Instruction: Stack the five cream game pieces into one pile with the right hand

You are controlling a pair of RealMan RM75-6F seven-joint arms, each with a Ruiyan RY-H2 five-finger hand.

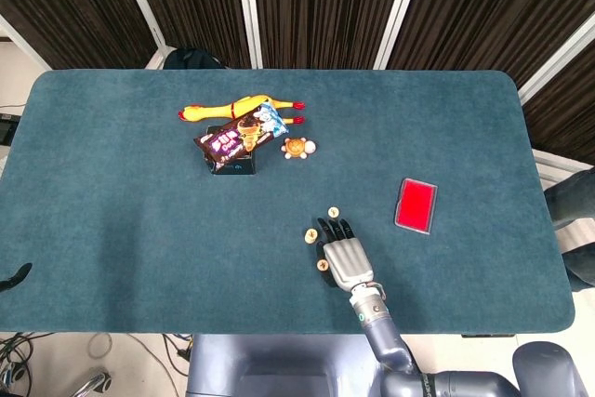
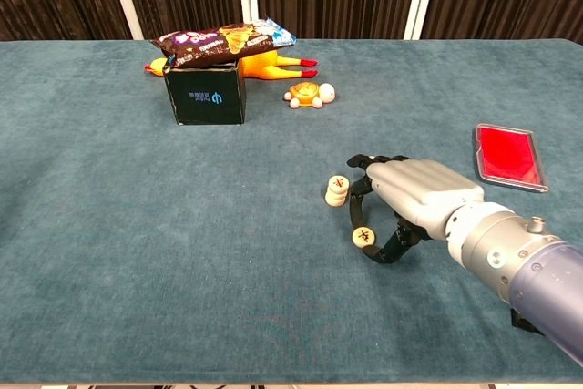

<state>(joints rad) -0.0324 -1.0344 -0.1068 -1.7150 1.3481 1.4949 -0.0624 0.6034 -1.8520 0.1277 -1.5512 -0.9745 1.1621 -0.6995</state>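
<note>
My right hand (image 1: 344, 256) (image 2: 414, 196) lies palm down near the table's front edge, right of centre. It pinches one cream game piece (image 2: 364, 237) (image 1: 322, 265) between thumb and a finger, tilted, its marked face showing. A short stack of cream pieces (image 2: 336, 190) (image 1: 310, 235) stands just left of the fingertips, apart from them. Another single cream piece (image 1: 333, 212) lies just beyond the fingertips; the chest view hides it behind the hand. Only a dark tip of what looks like my left hand (image 1: 13, 277) shows at the left edge.
A red flat case (image 1: 416, 204) (image 2: 508, 156) lies right of the hand. At the back left stand a dark box (image 2: 206, 94) with a snack bag (image 2: 223, 39) on top, a yellow rubber chicken (image 1: 237, 107) and a small turtle toy (image 2: 309, 94).
</note>
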